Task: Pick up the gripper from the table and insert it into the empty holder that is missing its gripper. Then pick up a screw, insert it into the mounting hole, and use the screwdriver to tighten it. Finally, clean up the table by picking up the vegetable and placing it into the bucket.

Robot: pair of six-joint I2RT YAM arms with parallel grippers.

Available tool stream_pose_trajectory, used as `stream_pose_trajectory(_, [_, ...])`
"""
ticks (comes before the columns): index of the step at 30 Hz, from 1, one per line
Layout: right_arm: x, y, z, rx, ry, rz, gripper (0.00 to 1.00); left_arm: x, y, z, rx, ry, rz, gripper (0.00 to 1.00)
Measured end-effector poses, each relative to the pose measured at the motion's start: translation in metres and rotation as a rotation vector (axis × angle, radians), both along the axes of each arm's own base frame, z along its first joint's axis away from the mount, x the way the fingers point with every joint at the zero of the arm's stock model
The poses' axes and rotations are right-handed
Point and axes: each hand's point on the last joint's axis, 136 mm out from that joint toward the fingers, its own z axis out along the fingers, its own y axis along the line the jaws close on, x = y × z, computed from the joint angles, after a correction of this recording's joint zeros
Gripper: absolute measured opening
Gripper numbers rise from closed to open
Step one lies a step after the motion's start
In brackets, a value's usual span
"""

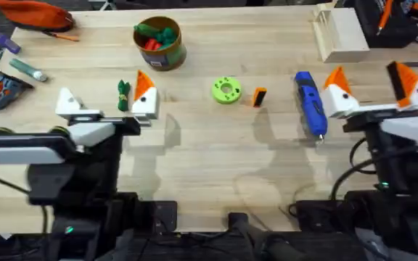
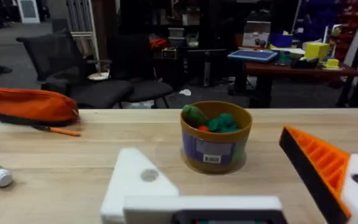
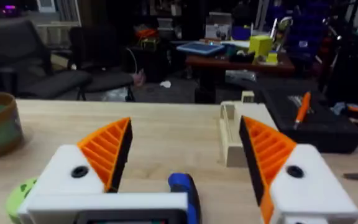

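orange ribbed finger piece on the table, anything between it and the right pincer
Nothing lies on it or hems it in. The small orange ribbed plastic finger piece sits apart, the blue pen-shaped screwdriver lying between it and the right pincer.

Lime-green disc, orange pouch

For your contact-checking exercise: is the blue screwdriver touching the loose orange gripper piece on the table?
Apart. In the overhead view, bare tabletop separates the screwdriver from the gripper piece, which lies between it and the lime-green disc.
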Motion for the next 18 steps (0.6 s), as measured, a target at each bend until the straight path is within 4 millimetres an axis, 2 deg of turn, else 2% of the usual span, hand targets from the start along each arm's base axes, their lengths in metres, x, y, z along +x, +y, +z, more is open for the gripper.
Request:
stream_pose_trajectory(5, [-0.011, 0.0, 0.041, 0.0, -0.048, 0.0, 0.974, -0.008, 0.001, 0.047, 0.012, 0.014, 0.008, 0.985])
stream_pose_trajectory(9, [-0.016, 0.0, 0.068, 0.002, -0.01, 0.0, 0.973, -0.003, 0.004, 0.075, 0.018, 0.088, 0.022, 0.986])
stream_pose_trajectory(13, [-0.012, 0.0, 0.071, 0.006, 0.126, 0.0, 0.974, 0.015, 0.005, 0.091, 0.029, 0.207, 0.028, 0.985])
stream_pose_trajectory(18, [-0.002, 0.0, 0.066, 0.01, 0.353, -0.001, 0.973, 0.041, 0.005, 0.09, 0.038, 0.412, 0.025, 0.985])
